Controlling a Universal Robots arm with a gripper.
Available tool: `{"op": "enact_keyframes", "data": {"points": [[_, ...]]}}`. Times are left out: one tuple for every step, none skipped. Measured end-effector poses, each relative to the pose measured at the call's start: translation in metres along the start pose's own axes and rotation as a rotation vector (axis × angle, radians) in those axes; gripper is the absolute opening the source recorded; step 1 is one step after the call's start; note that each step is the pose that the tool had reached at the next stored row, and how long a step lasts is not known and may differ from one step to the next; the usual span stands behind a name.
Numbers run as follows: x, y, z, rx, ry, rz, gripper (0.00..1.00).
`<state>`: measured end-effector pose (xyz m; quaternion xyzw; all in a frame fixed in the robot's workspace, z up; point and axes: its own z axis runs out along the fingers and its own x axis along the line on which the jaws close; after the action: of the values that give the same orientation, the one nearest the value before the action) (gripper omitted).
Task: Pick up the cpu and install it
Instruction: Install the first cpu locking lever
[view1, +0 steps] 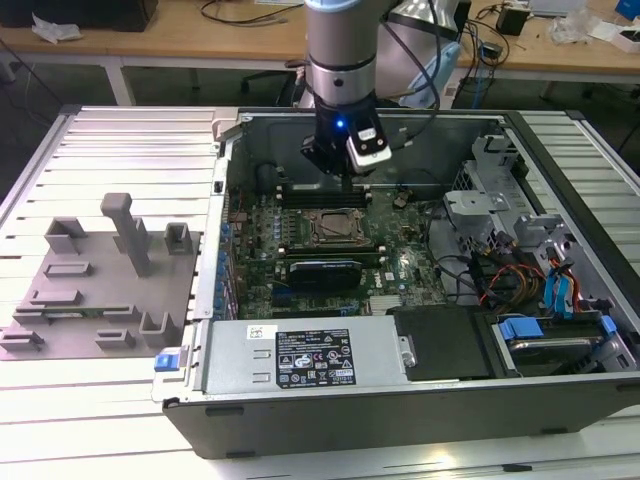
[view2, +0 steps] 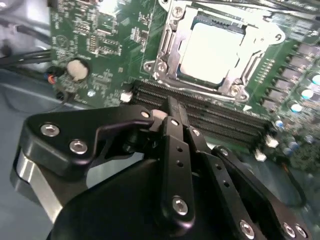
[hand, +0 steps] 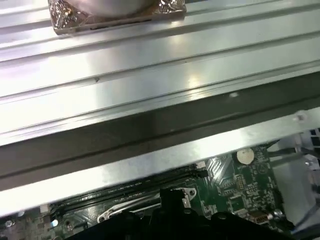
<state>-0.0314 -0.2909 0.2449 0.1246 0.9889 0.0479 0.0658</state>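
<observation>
The cpu (view2: 210, 47), a pale silver-white square, lies inside the dark socket frame (view2: 165, 45) on the green motherboard. In the exterior view the socket (view1: 335, 228) sits mid-board in the open computer case. My gripper (view2: 171, 107) hangs over the black memory slots (view2: 220, 120) just beside the socket, apart from the cpu. Its black fingers (view2: 177, 150) are closed together with nothing between them. In the exterior view the gripper (view1: 345, 183) is just above the board, behind the socket. The fingertips (hand: 170, 197) also show dark in the first wrist view.
The case walls (view1: 230, 200) surround the board. A labelled silver box (view1: 310, 355) lies along the case front, with drive bays and cables (view1: 520, 270) at the exterior view's right. A grey fixture plate (view1: 90, 290) lies left. A gold-edged metal piece (hand: 117, 12) rests on the ribbed table.
</observation>
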Motion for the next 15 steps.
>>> {"op": "enact_keyframes", "data": {"points": [[-0.0001,0.0001,-0.0008,0.0019,-0.0004,0.000,0.11],[-0.0001,0.0001,-0.0008,0.0019,-0.0005,0.000,0.11],[-0.0001,0.0001,-0.0008,0.0022,-0.0005,0.000,0.11],[-0.0001,0.0000,-0.0009,0.0126,-0.0015,-0.001,0.11],[-0.0004,-0.0009,-0.0009,0.0447,-0.0032,-0.005,0.11],[-0.0005,-0.0013,-0.0011,0.0650,-0.0028,-0.008,0.11],[-0.0005,-0.0013,-0.0011,0.0839,-0.0031,-0.010,0.11],[-0.0005,-0.0013,-0.0010,0.1110,-0.0010,-0.014,0.11],[-0.0005,-0.0013,-0.0010,0.1295,0.0022,-0.016,0.11],[-0.0005,-0.0013,-0.0011,0.1592,0.0106,-0.019,0.11],[-0.0005,-0.0013,-0.0010,0.1790,0.0170,-0.022,0.11],[-0.0005,-0.0013,-0.0010,0.2025,0.0263,-0.025,0.11],[-0.0005,-0.0013,-0.0010,0.2031,0.0267,-0.025,0.11],[-0.0007,-0.0021,-0.0011,0.2031,0.0269,-0.028,0.11],[-0.0010,-0.0031,-0.0012,0.2028,0.0269,-0.030,0.11]]}}
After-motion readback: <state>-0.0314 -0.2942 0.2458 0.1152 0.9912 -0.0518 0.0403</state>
